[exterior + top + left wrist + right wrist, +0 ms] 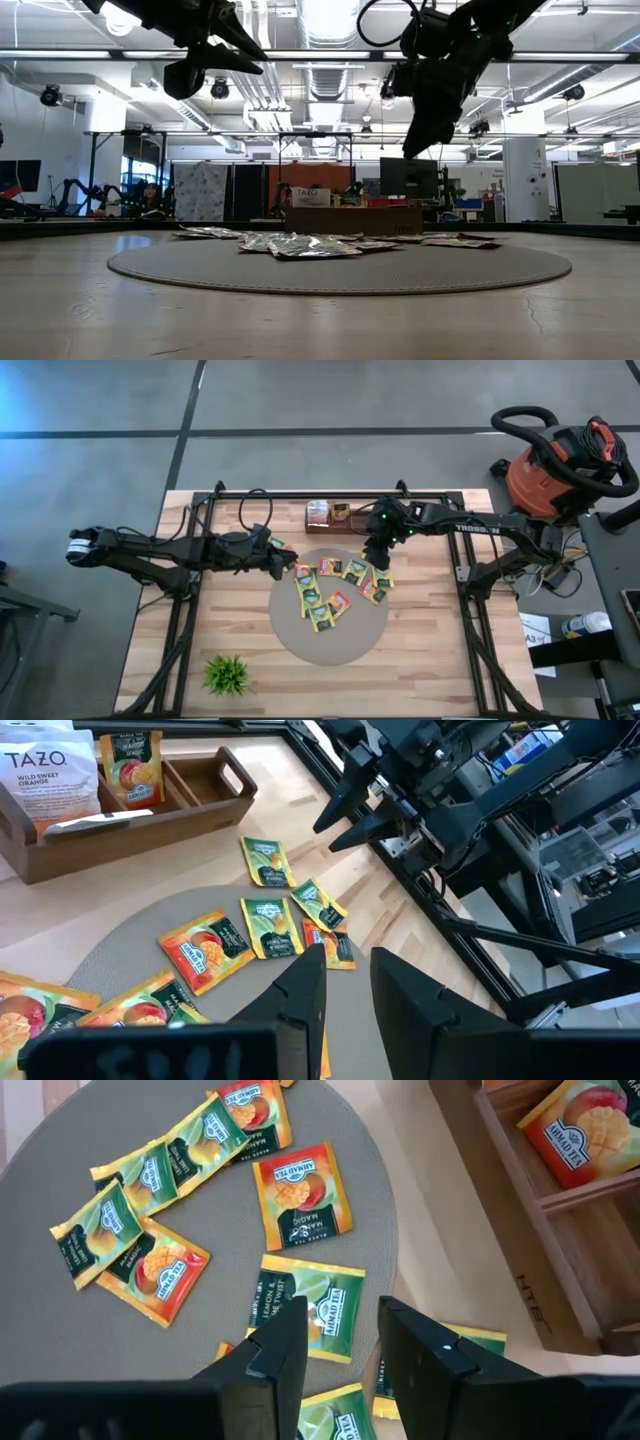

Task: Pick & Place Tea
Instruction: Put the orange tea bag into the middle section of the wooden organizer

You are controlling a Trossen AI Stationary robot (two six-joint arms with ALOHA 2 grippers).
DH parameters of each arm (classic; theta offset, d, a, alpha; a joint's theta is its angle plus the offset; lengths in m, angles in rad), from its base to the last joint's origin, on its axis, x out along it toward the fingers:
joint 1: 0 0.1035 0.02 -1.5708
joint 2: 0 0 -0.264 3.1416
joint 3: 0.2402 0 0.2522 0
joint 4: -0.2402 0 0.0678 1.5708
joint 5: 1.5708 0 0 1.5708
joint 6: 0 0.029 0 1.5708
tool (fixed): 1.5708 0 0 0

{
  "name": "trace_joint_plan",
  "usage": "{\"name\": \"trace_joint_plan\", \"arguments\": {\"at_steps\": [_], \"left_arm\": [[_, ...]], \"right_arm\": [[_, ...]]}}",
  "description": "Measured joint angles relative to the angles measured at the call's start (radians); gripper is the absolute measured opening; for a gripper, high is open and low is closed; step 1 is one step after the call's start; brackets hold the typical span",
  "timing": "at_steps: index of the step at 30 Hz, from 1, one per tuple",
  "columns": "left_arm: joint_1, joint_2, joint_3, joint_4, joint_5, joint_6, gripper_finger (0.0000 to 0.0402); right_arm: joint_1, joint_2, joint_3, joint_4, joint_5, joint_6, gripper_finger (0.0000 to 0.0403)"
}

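Several tea sachets (325, 592), yellow-green and orange, lie flat and scattered on a round grey mat (330, 645) at the table's middle. They also show in the low view as sachets (300, 245). My right gripper (342, 1340) is open and points steeply down above a green sachet (305, 1305) at the mat's far right, well clear of it (418, 145). My left gripper (347, 985) is open with nothing between its fingers. It hovers high over the mat's left edge (287, 567).
A wooden tray (335, 515) stands at the far edge behind the mat, holding a sachet (575, 1135) and a Tazo pouch (45, 780). A small green plant (227, 673) sits at the near left. A red shop vacuum (560, 460) stands off the table's far right.
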Motion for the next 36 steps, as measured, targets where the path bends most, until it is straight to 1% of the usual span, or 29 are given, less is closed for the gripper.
{"name": "trace_joint_plan", "arguments": {"at_steps": [14,18,22,25,31,36], "left_arm": [[0.004,0.000,0.000,0.000,0.000,0.003,0.0078],[0.019,0.000,0.000,0.000,-0.002,0.031,0.0078],[0.036,0.000,0.000,0.000,-0.030,0.072,0.0078],[0.051,0.000,0.000,0.000,-0.052,0.106,0.0078],[0.084,0.000,0.000,0.000,-0.053,0.212,0.0078],[0.110,0.000,0.000,0.000,-0.053,0.285,0.0078]], "right_arm": [[0.000,0.000,-0.001,0.010,0.000,-0.004,0.0121],[0.000,0.000,-0.002,0.009,0.000,0.003,0.0121],[0.000,0.000,-0.003,0.009,0.000,0.014,0.0121],[0.000,0.000,-0.003,0.008,0.001,0.058,0.0121],[0.000,0.000,-0.003,0.007,0.014,0.176,0.0121],[-0.001,0.000,-0.006,0.006,0.062,0.267,0.0121]]}}
